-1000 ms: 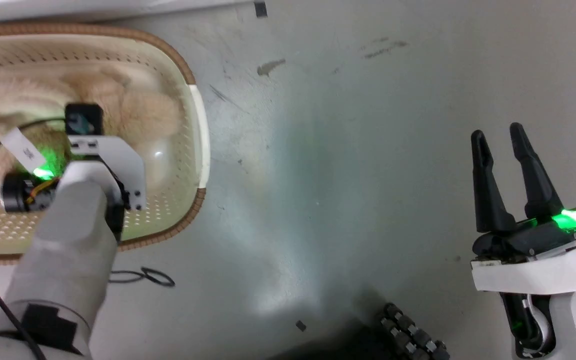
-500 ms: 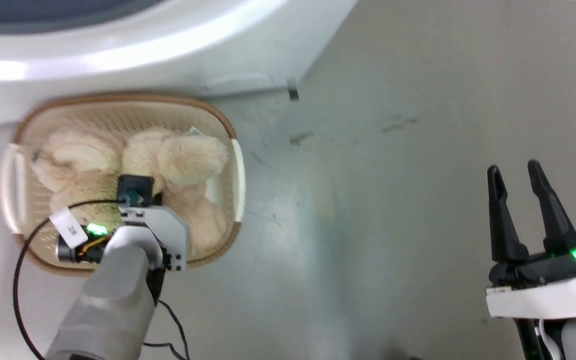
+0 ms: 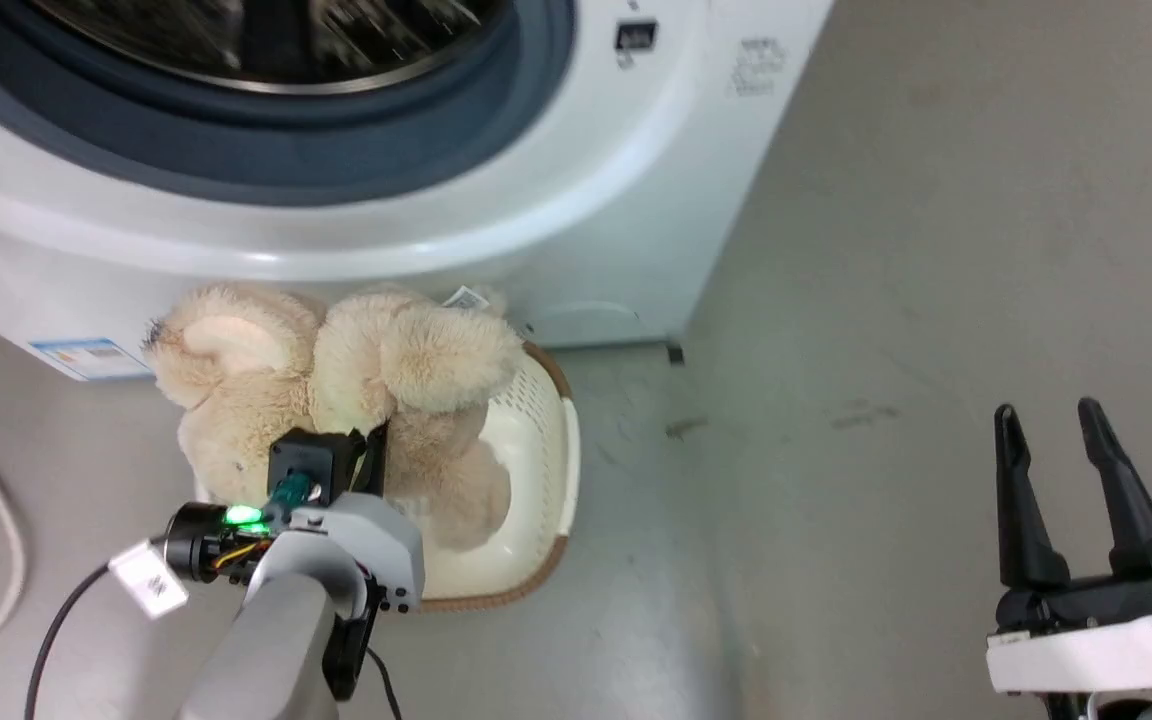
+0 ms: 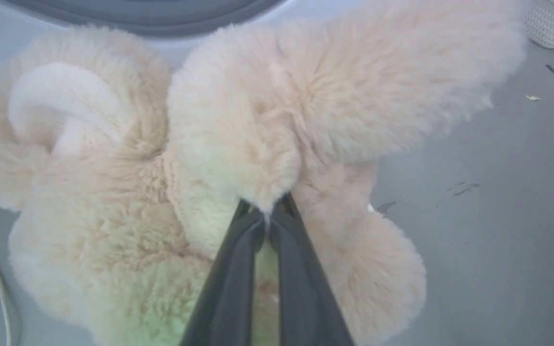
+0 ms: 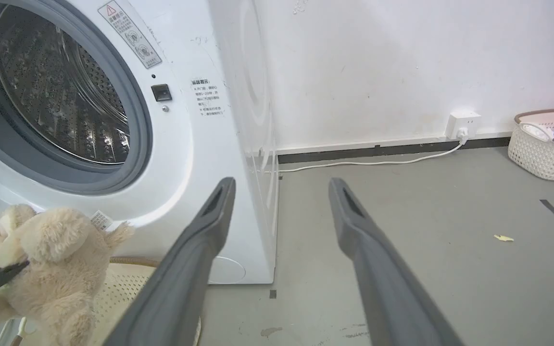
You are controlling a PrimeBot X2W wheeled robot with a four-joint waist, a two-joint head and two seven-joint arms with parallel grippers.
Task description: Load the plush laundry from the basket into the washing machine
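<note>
- The teddy bear hangs in front of the washing machine's lower panel, below the door opening. Its head and round ear are toward the robot's left, and a white tag shows at its top edge.
- The left gripper is clamped on it. In the left wrist view the two dark fingers meet almost tip to tip, with a tuft of cream plush pinched between them where a limb joins the body.
- The basket sits on the floor directly under the bear, close against the machine. The bear's lower parts overlap the basket's mouth, and I cannot tell whether they are clear of the brown rim.
- The washing machine stands open, with its grey gasket and steel drum unobstructed. No laundry is visible in the part of the drum that shows.
- The right gripper is well apart to the right over the bare grey floor, fingers spread and holding nothing.
- Progress, as I judge it: the grasp and pick-up are done. What remains is raising the bear to the opening, pushing it past the gasket into the drum, and letting go.
- The hold is on fluff, not a firm part, so the bear may sag or slip.
</note>
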